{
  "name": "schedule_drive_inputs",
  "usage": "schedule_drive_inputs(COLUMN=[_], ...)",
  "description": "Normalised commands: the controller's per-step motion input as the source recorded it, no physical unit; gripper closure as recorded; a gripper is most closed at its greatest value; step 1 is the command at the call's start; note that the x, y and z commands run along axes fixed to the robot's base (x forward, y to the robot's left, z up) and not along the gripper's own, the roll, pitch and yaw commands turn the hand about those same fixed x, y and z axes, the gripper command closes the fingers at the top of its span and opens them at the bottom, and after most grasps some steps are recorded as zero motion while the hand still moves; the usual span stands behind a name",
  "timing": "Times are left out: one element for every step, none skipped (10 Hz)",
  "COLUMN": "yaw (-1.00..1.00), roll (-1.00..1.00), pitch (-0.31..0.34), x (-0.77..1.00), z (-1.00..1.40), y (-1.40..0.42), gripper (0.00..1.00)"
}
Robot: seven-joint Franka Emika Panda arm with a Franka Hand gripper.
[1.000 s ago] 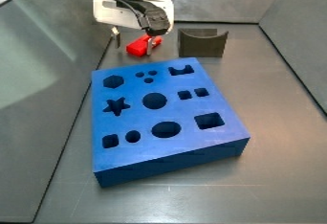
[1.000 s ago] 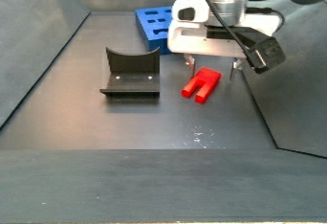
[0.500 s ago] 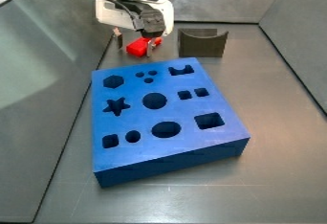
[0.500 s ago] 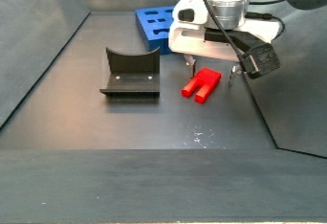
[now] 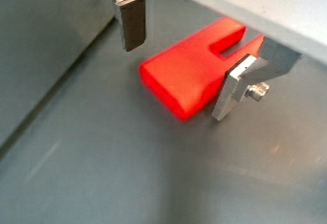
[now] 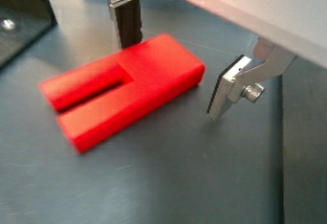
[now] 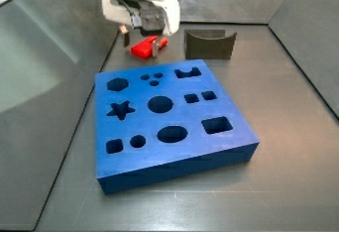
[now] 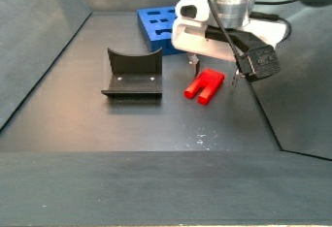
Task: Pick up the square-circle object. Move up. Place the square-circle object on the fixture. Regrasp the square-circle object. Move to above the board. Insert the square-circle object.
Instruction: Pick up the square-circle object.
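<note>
The square-circle object (image 7: 143, 47) is a small red-orange block with a slot in one end. It lies flat on the grey floor beyond the board, and also shows in the other side view (image 8: 203, 84). My gripper (image 7: 143, 32) hangs just above it, open and empty (image 8: 209, 68). In both wrist views the block (image 5: 192, 70) (image 6: 121, 84) lies below and between the spread fingers (image 5: 132, 22) (image 6: 231, 84), with gaps showing. The dark fixture (image 7: 209, 43) (image 8: 131, 74) stands beside it, empty. The blue board (image 7: 169, 112) lies nearer.
Grey walls enclose the floor on the sides and back. In a side view a corner of the board (image 8: 155, 21) shows behind the gripper. A black cable and a wrist camera (image 8: 257, 60) hang beside the gripper.
My gripper has shifted slightly over the red block. The block, fixture and board have not moved.
</note>
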Motion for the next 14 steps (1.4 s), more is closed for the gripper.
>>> schedule_drive_inputs(yaw=[-0.20, -0.57, -0.56, -0.32, 0.00, 0.04, 0.23, 0.35, 0.18, 0.09, 0.00, -0.17, -0.40, -0.40], roll=[-0.08, -0.05, -0.04, -0.04, 0.00, -0.02, -0.10, -0.09, -0.04, -0.08, -0.11, -0.10, -0.17, -0.15], pitch=[-0.060, -0.003, 0.000, 0.000, -0.024, -0.076, -0.159, -0.187, -0.131, -0.141, -0.137, -0.086, -0.023, 0.000], x=[-0.04, 0.00, -0.03, 0.00, -0.01, -0.13, -0.35, -0.40, -0.22, -0.17, 0.00, 0.00, 0.21, 0.14], z=[0.00, -0.07, -0.07, 0.00, 0.00, -0.12, -0.10, -0.05, 0.00, 0.00, 0.00, -0.05, -0.11, -0.11], y=[0.05, 0.00, 0.00, 0.00, 0.00, 0.00, 0.00, 0.00, 0.00, 0.00, 0.00, 0.00, 0.00, 0.00], gripper=[0.00, 0.00, 0.00, 0.00, 0.00, 0.00, 0.00, 0.00, 0.00, 0.00, 0.00, 0.00, 0.00, 0.00])
